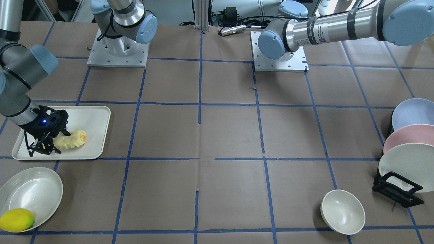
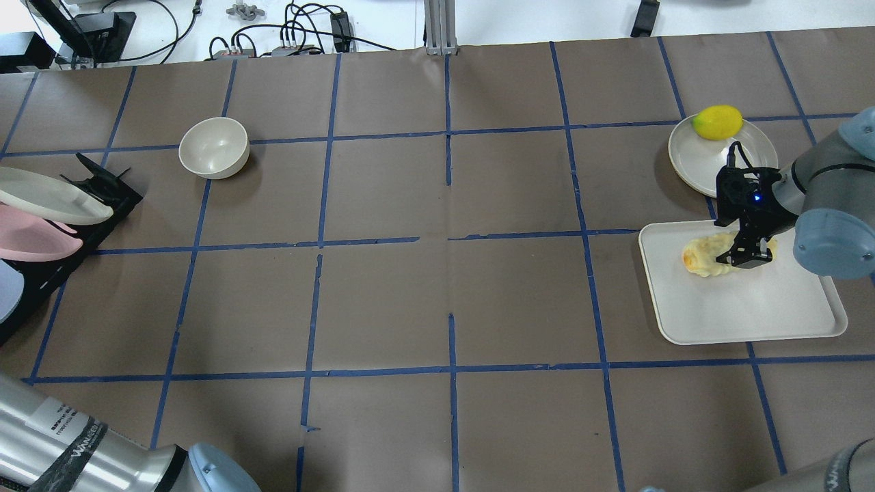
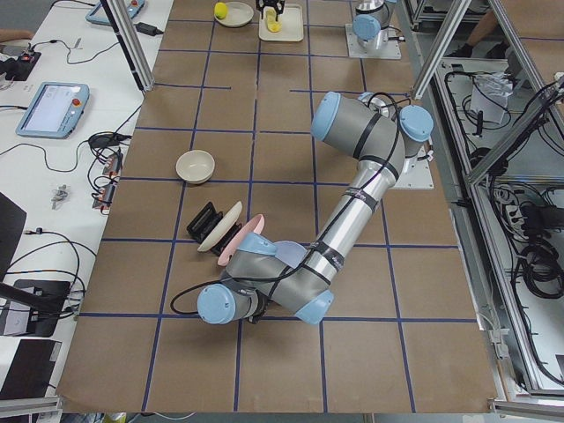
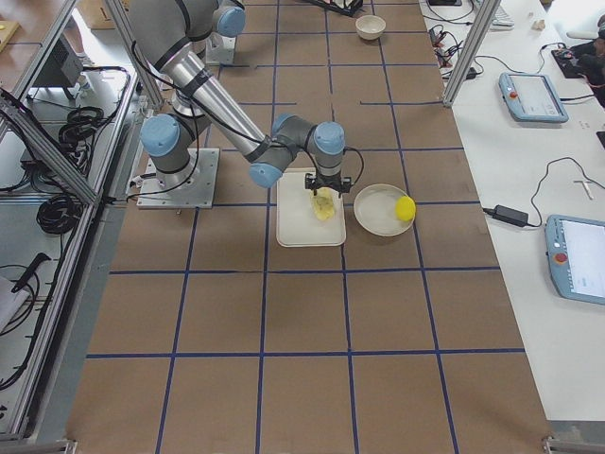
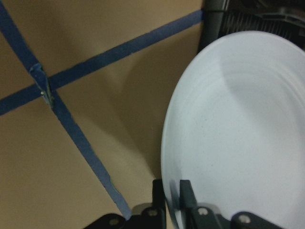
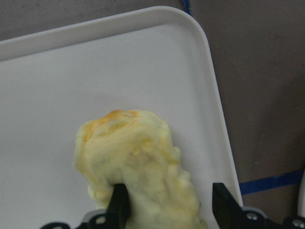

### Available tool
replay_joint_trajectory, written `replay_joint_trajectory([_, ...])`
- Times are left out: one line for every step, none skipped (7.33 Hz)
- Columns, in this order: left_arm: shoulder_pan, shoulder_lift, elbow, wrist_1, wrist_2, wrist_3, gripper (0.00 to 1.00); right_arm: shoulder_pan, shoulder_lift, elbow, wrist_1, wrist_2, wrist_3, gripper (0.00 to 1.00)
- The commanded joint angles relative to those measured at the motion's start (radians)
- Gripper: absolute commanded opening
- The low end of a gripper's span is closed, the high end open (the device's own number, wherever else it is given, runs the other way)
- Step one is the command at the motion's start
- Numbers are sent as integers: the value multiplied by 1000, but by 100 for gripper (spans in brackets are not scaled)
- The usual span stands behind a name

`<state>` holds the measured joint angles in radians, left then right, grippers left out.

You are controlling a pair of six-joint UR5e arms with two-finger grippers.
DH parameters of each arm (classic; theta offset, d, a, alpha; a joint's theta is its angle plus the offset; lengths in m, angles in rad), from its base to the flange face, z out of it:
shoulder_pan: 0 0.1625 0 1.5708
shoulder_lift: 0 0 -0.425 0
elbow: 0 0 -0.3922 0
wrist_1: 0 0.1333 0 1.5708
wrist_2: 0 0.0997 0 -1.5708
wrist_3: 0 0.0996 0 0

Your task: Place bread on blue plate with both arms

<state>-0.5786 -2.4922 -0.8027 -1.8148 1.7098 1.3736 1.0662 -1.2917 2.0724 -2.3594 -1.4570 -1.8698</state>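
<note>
Fingers point(image 6: 119, 202) of the right gripper point(image 6: 171, 202) stand wide on either side of the bread point(image 1: 73, 139); one touches its flank, the other is just clear of it. The loaf lies flat on the white tray point(image 1: 91, 115), browned end pointing away from the wrist, close to one long rim of the tray. At the far end of the table, the left gripper point(image 5: 172, 193) has its fingers point(image 5: 187, 198) drawn narrow with the rim of the blue plate point(image 5: 238, 143) pinched between them. That plate stands on edge in the black rack point(image 1: 396, 191), rearmost of three, behind the pink plate point(image 1: 410, 135) and the cream plate point(image 1: 407, 162).

Brown paper covers the table point(image 1: 223, 135), marked into squares by blue tape that is torn in places. Cables, plugs and an aluminium post sit beyond its far edge, and benches with handheld control screens run along one side.

Tray and rack sit at opposite ends, well apart, with a broad stretch of paper between them. A cream bowl point(image 1: 342, 211) sits near the rack. A pale dish point(image 1: 34, 191) holding a lemon point(image 1: 16, 219) at its rim lies just beside the tray, close to the table's edge
</note>
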Motion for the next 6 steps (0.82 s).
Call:
replay_joint_trajectory([0, 39, 19, -38, -1, 43, 6, 0, -6, 0, 2, -25, 76, 32])
replay_joint_trajectory([0, 59, 26, -78, -2, 53, 5, 7, -18, -15, 9, -78, 140, 26])
replay_joint_trajectory([0, 87, 34, -116, -2, 53, 5, 15, -32, -43, 28, -100, 173, 24])
replay_joint_trajectory([0, 149, 49, -203, -2, 51, 5, 20, -53, -70, 93, -102, 199, 24])
replay_joint_trajectory([-1, 229, 40, -292, -2, 41, 5, 37, -82, -92, 141, -100, 259, 24])
replay_joint_trajectory([-27, 286, 30, -373, -18, -5, 5, 69, -107, -103, 176, -102, 323, 24])
